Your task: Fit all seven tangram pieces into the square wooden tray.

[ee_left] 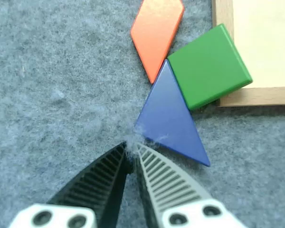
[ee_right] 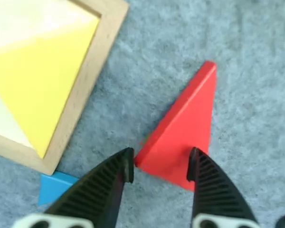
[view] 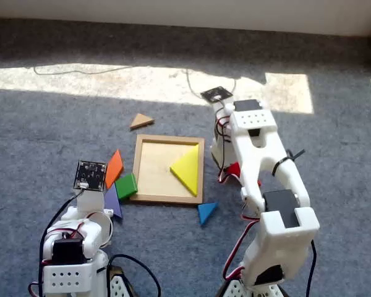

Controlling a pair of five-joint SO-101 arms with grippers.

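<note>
The square wooden tray (view: pixel 138 168) lies mid-carpet with a yellow triangle (view: pixel 187 169) in it. To the left of the tray lie an orange parallelogram (ee_left: pixel 156 33), a green square (ee_left: pixel 209 66) overlapping the tray's corner, and a blue-violet triangle (ee_left: pixel 170 118). My left gripper (ee_left: pixel 131 154) is shut and empty, its tips at that triangle's corner. A red triangle (ee_right: pixel 183 137) lies right of the tray (ee_right: pixel 80 95). My right gripper (ee_right: pixel 161 166) stands open astride its lower end, low over it. A tan triangle (view: pixel 140 120) sits beyond the tray and a light blue triangle (view: pixel 206 211) in front of it.
Everything rests on grey carpet. A sunlit band crosses the far side, with a cable (view: pixel 191 83) trailing over it. The right arm's white links (view: pixel 269 179) hang over the area right of the tray.
</note>
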